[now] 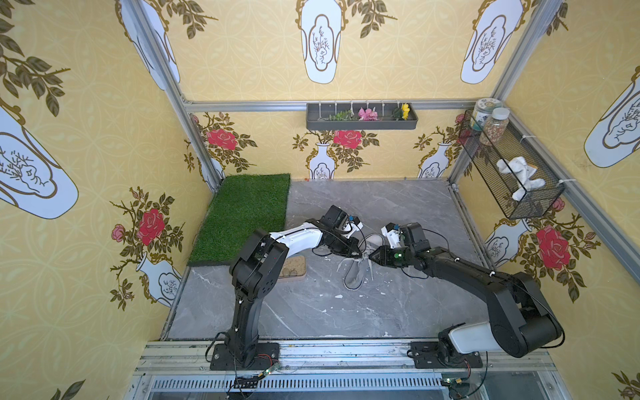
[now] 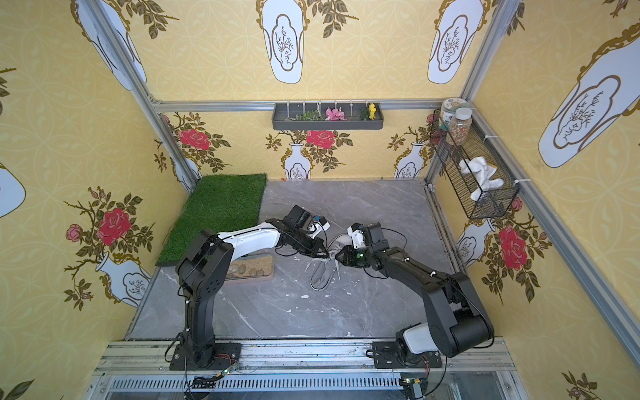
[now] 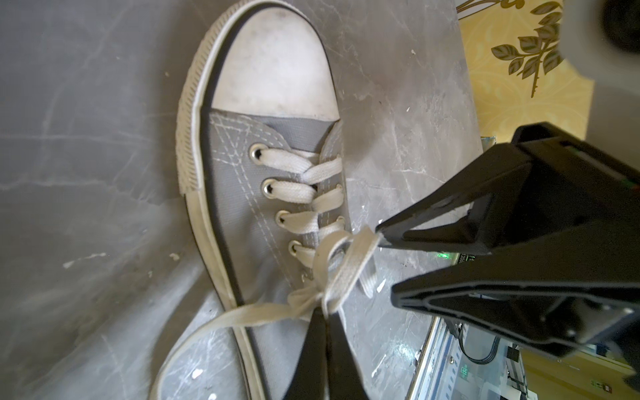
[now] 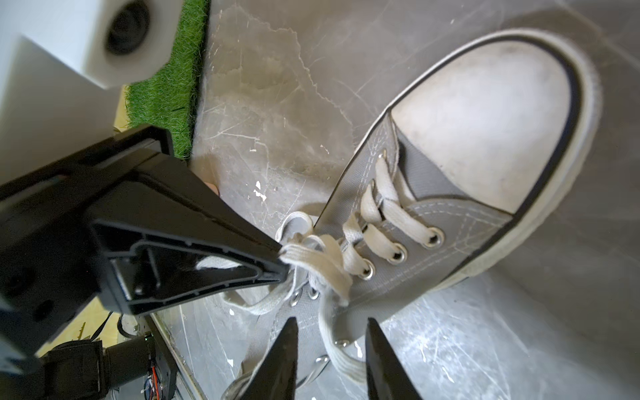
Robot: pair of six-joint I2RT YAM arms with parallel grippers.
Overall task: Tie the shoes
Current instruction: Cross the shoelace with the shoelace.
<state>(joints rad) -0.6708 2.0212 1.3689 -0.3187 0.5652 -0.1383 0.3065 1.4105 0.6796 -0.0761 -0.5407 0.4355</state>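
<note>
Clearly soft and limp, the laces [image 3: 358,261] suit pinching near the knot: left end effector [image 3: 325,313] clamps them there, right end effector [image 4: 332,322] stands part-open near a loose strand.

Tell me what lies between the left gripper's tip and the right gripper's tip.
Only the laces: a bunched knot and loop span from the shut left gripper to the open right gripper, above the shoe. Clearest in the left wrist view.
</note>
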